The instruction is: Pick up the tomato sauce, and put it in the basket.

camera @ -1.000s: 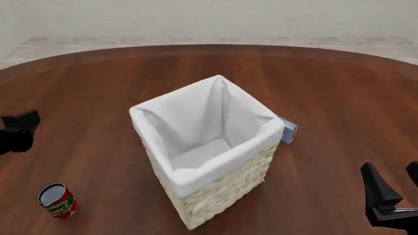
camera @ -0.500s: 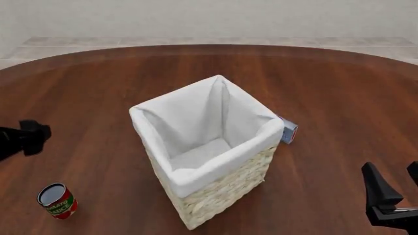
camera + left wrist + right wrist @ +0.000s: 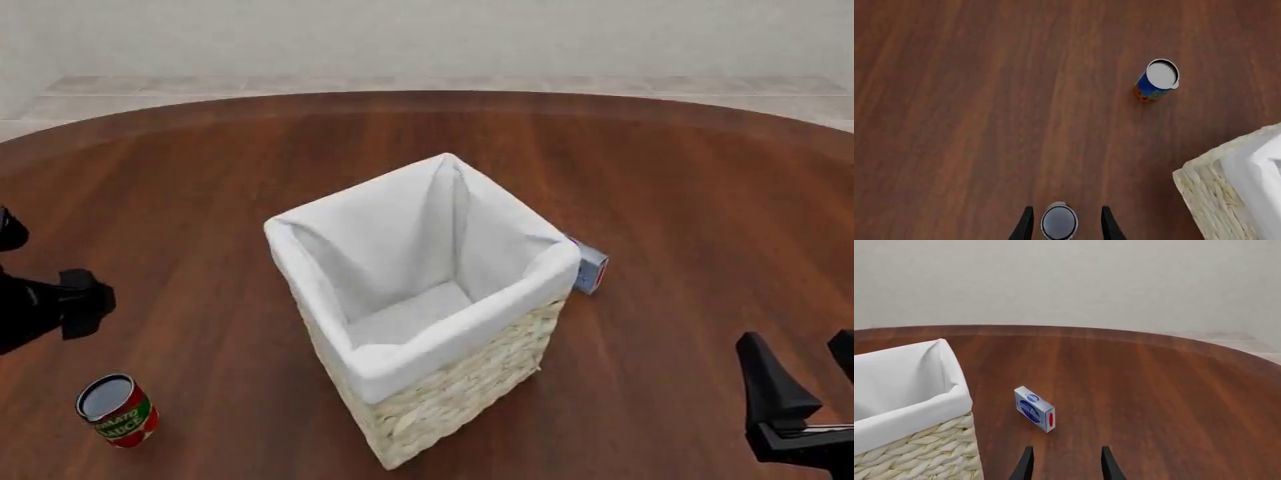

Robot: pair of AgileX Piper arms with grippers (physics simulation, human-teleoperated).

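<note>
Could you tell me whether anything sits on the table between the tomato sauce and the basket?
Nothing does: the front view shows only bare wood of the table between the tomato sauce and the basket.

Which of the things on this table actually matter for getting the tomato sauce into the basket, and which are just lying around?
For the job:
tomato sauce
basket

Just lying about:
small blue-grey box near the basket
blue can with a white top

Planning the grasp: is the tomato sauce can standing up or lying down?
Upright. The can stands on the table with its grey top facing up; the left wrist view shows that round top between the left claw fingers.
</note>
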